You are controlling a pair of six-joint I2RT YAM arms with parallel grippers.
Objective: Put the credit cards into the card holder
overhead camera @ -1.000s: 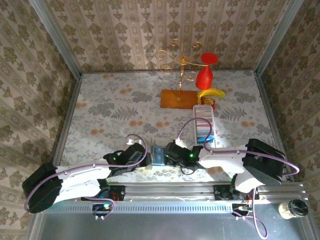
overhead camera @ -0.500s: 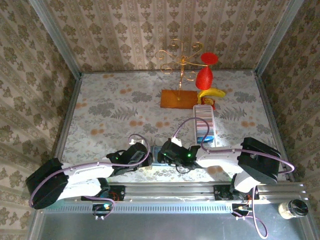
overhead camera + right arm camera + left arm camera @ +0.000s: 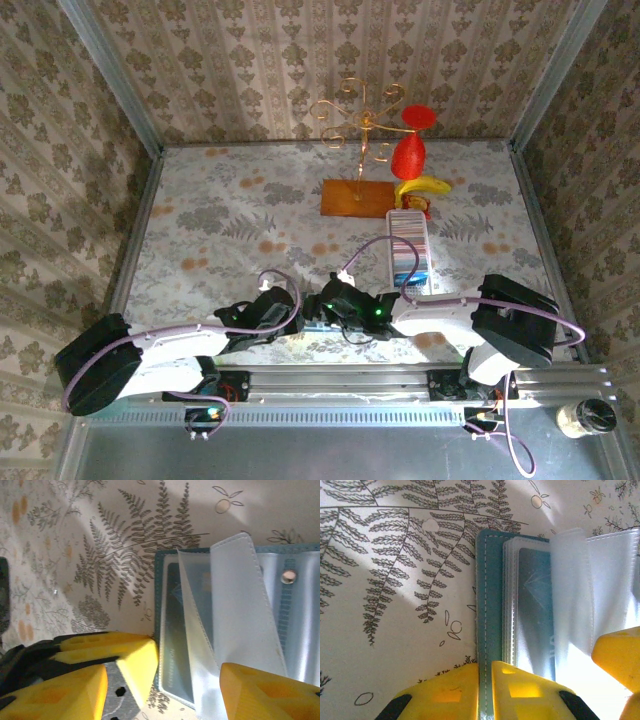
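Your left gripper [image 3: 485, 677] comes first: its two yellow fingers are pinched together on the near edge of the card holder [image 3: 489, 590], right on the teal cover. Your right gripper [image 3: 189, 672] has its two fingers wide apart, one on each side of a clear page [image 3: 235, 605] that stands up from the holder (I cannot tell if a finger touches it).

You have one card holder. It lies open like a book on the table [image 3: 220, 220], close to the arm bases and between the two grippers. One dark card [image 3: 535, 605] sits in a clear pocket inside it.

The left wrist view gives you the white stitching down the teal cover. The right wrist view gives you a small round snap [image 3: 288, 575] on the other half.

From above, look farther out. One long white tray [image 3: 391, 232] lies well beyond the holder, with more credit cards [image 3: 408, 245] in a row, too small to count. Farther still, near the back wall, are one gold wire stand [image 3: 357, 130], one banana [image 3: 422, 186] and one red cup [image 3: 408, 152].
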